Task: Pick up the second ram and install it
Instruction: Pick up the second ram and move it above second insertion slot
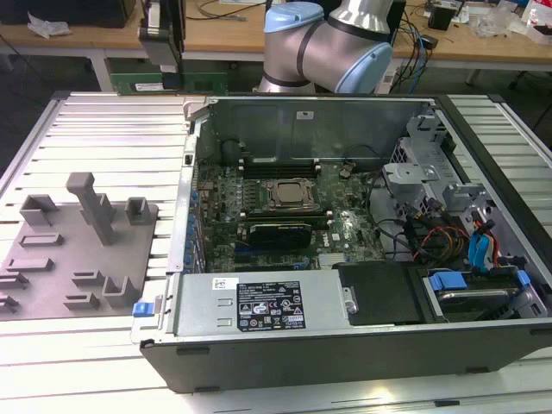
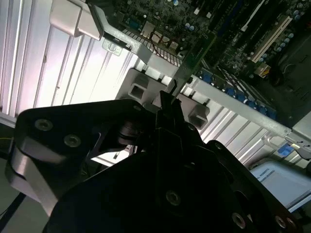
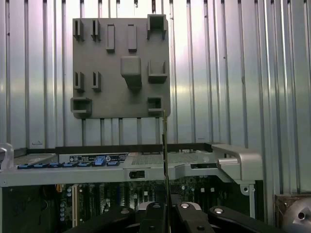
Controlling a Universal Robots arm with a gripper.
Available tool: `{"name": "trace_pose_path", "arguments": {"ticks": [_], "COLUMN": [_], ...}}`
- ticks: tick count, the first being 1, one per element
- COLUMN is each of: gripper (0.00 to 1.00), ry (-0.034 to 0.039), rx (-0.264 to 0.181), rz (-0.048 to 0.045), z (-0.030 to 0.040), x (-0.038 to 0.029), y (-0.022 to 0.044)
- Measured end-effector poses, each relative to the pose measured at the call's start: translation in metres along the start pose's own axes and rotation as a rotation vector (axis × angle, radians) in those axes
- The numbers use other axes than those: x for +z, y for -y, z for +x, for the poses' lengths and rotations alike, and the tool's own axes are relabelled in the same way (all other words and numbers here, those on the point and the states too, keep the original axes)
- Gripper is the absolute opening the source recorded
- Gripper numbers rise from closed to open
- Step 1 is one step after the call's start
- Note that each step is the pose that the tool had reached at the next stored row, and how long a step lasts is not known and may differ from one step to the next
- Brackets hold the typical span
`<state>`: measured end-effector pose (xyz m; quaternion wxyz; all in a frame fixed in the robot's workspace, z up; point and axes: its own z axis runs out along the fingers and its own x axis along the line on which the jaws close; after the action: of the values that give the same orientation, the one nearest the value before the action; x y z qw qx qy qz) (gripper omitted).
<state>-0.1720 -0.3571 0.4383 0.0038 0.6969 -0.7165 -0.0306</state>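
Ribbed metal table (image 1: pixel 86 129) carries the open computer case (image 1: pixel 345 354) and a grey holder block (image 1: pixel 52 267). Aloft near the case's wall, the gripper (image 2: pixel 167 99) is clamped on the second ram (image 2: pixel 194 60), probably leaving its long edge free for seating.

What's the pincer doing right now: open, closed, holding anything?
Pincer: closed, holding the ram near its middle.
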Motion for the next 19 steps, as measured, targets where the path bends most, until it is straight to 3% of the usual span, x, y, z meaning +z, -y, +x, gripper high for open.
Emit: {"name": "trace_pose_path", "arguments": {"ticks": [2,4,9,13,19], "gripper": [0.14,0.14,0.14,0.14,0.14], "ry": [-0.0004,-0.0006,-0.0011,-0.0012,-0.0013], "rx": [0.000,0.000,0.000,0.000,0.000], "rz": [-0.0002,-0.0002,-0.0008,-0.0011,-0.0019], "z": [-0.0004,-0.0006,-0.0018,-0.0023,-0.0034], "x": [-0.0005,-0.0008,-0.0020,-0.0026,-0.0038], "y": [0.0106,0.0158,0.0442,0.0570,0.0846]}}
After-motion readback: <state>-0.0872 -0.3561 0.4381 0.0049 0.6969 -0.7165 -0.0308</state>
